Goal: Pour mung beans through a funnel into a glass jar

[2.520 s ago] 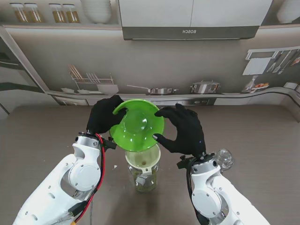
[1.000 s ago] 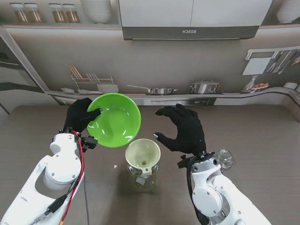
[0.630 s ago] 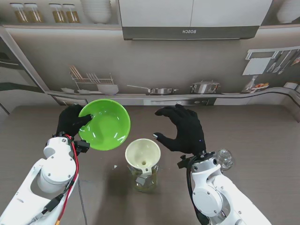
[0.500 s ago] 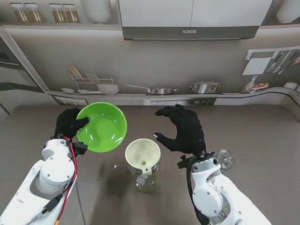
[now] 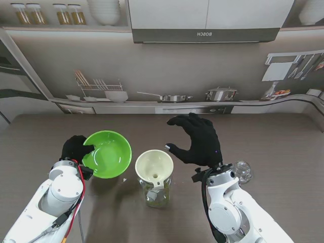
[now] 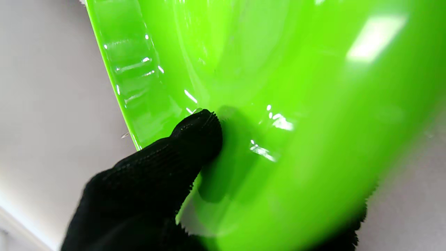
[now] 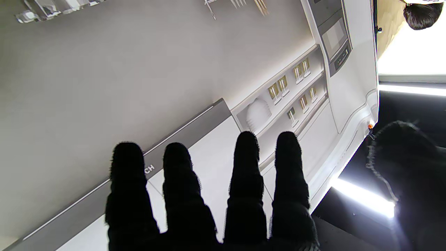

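A cream funnel (image 5: 154, 166) sits in the mouth of a glass jar (image 5: 156, 195) at the table's middle, with green beans showing in the jar's lower part. My left hand (image 5: 77, 148) is shut on the rim of a green bowl (image 5: 107, 154), which looks empty and is still held above the table to the left of the funnel. In the left wrist view the thumb (image 6: 188, 139) presses inside the bowl (image 6: 296, 104). My right hand (image 5: 199, 139) hovers open, fingers (image 7: 245, 174) spread, just right of the funnel and holding nothing.
A small clear glass lid or stopper (image 5: 243, 171) lies on the table at the right, beside my right wrist. A tiny pale speck (image 5: 124, 179) lies between bowl and jar. A printed kitchen backdrop (image 5: 162, 66) stands along the table's far edge.
My left hand has carried the green bowl from above the funnel leftward and down toward the table, levelling it. The right hand let go of the bowl and has stayed raised.
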You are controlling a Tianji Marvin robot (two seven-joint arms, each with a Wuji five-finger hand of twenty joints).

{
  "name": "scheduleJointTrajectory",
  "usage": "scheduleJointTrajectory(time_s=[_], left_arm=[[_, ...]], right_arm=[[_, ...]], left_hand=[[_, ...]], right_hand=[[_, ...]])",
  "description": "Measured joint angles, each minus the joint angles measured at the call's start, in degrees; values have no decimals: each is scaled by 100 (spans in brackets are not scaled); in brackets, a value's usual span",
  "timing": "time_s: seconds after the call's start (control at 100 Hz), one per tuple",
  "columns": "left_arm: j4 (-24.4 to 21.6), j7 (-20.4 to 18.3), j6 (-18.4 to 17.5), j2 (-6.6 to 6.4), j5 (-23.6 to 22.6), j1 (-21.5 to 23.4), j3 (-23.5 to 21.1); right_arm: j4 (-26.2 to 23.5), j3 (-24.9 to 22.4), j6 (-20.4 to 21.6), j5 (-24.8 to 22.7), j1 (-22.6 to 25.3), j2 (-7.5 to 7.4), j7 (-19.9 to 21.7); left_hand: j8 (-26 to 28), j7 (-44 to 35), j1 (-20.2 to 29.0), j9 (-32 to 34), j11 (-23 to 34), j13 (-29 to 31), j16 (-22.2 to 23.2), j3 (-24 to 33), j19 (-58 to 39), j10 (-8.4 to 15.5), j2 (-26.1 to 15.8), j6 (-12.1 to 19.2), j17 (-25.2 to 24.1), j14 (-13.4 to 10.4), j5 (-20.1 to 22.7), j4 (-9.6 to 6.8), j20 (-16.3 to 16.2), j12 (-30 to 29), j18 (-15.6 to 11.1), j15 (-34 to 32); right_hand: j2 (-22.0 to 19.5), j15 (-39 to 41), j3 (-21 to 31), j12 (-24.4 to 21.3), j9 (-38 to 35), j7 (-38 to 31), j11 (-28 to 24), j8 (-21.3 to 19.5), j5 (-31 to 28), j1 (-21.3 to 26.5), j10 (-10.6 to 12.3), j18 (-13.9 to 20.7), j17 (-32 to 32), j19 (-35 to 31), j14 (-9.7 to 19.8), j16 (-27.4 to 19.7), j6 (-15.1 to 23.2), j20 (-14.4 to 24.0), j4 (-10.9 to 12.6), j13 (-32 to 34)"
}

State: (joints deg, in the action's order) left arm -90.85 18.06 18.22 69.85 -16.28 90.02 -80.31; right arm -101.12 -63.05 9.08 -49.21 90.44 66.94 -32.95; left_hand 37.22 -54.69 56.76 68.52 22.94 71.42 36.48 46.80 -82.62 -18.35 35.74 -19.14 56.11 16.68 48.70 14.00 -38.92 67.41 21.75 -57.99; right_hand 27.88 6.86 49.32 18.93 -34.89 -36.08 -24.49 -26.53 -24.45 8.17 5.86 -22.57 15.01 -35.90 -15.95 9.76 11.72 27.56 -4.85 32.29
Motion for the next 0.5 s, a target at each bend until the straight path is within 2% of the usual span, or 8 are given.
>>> scheduleJointTrajectory(time_s=[0.5], left_arm=[[588,-88,281,5,115,-256,335]], right_arm=[[-8,-4,1,15,9,-4,22]], left_hand=[[27,16,0,0,-3,0,0,0,0,-1,0,-2,-4,4,0,0,-50,4,31,3]], right_hand=[[0,1,0,0,0,0,0,0,0,0,-4,0,0,0,1,0,-1,-2,0,1]])
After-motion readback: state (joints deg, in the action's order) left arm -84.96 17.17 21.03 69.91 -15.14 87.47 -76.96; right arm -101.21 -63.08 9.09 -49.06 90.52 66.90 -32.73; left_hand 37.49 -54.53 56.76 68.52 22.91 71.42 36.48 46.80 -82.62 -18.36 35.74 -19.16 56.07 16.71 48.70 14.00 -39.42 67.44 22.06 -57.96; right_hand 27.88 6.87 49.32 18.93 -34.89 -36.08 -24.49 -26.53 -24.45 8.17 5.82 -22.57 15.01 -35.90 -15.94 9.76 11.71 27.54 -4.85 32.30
